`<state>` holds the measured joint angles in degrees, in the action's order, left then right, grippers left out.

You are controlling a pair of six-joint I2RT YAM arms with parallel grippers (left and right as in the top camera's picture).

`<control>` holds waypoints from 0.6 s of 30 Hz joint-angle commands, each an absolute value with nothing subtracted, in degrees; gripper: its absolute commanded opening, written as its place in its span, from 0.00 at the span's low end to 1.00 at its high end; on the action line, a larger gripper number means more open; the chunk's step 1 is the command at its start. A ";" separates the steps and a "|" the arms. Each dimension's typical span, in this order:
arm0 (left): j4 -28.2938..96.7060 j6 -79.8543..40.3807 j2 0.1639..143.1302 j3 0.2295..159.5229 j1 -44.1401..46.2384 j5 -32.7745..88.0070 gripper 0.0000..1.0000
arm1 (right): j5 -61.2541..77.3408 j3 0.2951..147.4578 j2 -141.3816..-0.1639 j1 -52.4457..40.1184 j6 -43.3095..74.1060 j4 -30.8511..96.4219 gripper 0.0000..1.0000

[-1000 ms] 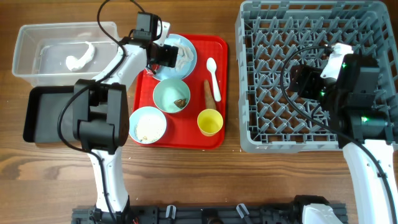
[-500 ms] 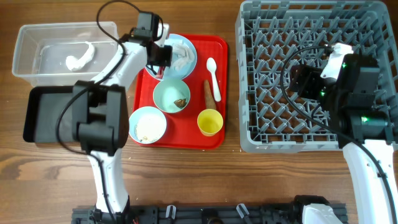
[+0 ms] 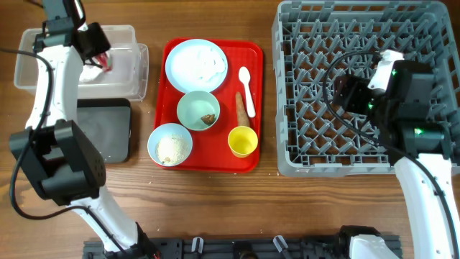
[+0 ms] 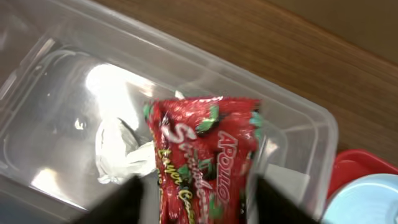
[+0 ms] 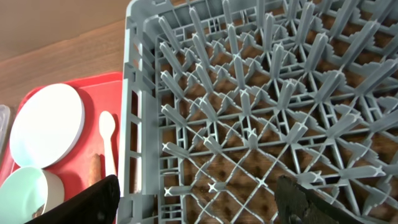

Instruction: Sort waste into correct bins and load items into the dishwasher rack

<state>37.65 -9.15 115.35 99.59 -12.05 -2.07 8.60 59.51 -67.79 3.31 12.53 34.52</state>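
Observation:
My left gripper [image 3: 100, 54] is letting go of the red-and-white wrapper [image 4: 205, 155] over the clear tub [image 3: 43, 43]. White crumpled tissue [image 4: 121, 152] lies in the tub under it. On the red serving tray [image 3: 251, 54] are the pale blue plate [image 3: 195, 63], a bowl with a brown lump [image 3: 198, 110], a bowl of rice [image 3: 171, 144], the yellow cup [image 3: 243, 141], the white spoon [image 3: 246, 86] and the carrot-like stick [image 3: 240, 108]. My right gripper [image 3: 345, 93] is open and empty above the grey rack [image 3: 309, 43].
The black tray [image 3: 108, 129] lies just in front of the tub, left of the red tray. The right wrist view shows the rack's pegs [image 5: 261, 93], its left wall, and the plate [image 5: 46, 124] and spoon [image 5: 107, 140] beyond it.
My left gripper has carried the wrapper from the plate on the red tray leftward to over the clear tub. The black tray has not moved. The right arm has not moved.

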 commanded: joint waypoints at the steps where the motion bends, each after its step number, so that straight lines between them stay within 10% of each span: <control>1: 36.86 -9.43 115.81 99.24 -11.86 -0.97 0.94 | 10.61 60.42 -68.16 3.40 14.48 34.22 0.82; 18: 35.70 11.81 123.66 99.33 15.94 7.66 0.97 | 10.57 60.42 -68.16 3.40 15.05 38.04 0.86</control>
